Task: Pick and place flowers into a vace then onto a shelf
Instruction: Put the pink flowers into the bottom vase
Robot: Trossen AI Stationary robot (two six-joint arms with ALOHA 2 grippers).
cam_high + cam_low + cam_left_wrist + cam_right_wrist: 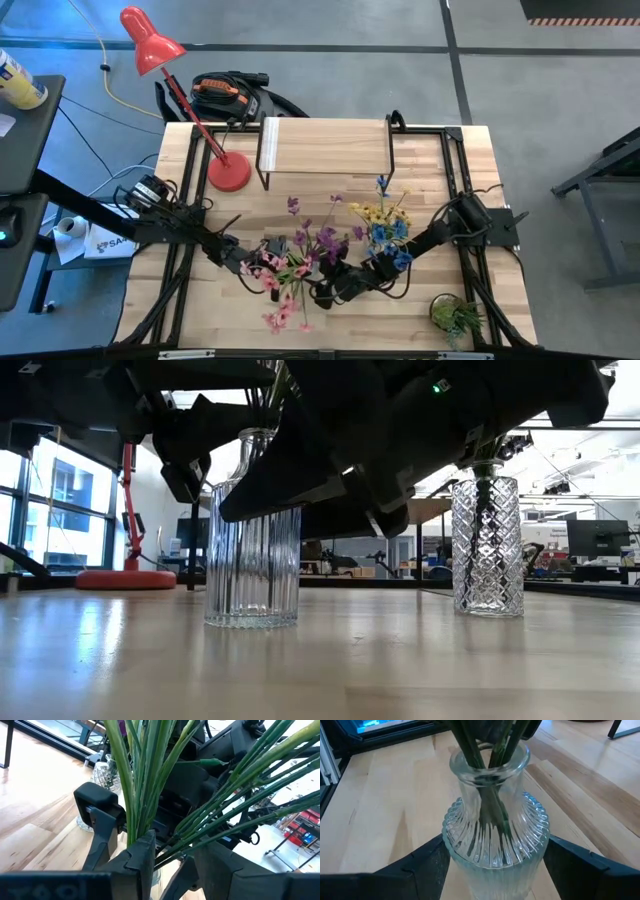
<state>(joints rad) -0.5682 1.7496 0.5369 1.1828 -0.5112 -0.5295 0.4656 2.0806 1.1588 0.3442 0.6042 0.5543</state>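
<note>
A ribbed glass vase [252, 575] stands with its base on the table, with purple and pink flowers [300, 262] in it. Their green stems [490, 795] go down through its neck. My right gripper [495, 870] has a finger on each side of the vase's body. My left gripper [175, 865] is level at the stems [150, 795] just above the vase's mouth, coming from the table's left. A second, diamond-cut vase [487, 545] holds yellow and blue flowers [386, 228]. The shelf [325, 148] stands at the table's far middle. My left gripper has the bunched green stems [159, 851] between its two fingers, just above the vase's mouth, coming level and across them. The stems stand upright and fan out above the fingers [142, 857]. My right gripper has the ribbed vase's body [451, 851], below the shoulder, between its two fingers [422, 867], slanting down from the table's right. The vase stands upright with its base [252, 622] on the table.
A red desk lamp [228, 172] stands at the far left beside the shelf. A small green potted plant [458, 318] sits at the near right. The diamond-cut vase stands close behind my right arm [450, 225].
</note>
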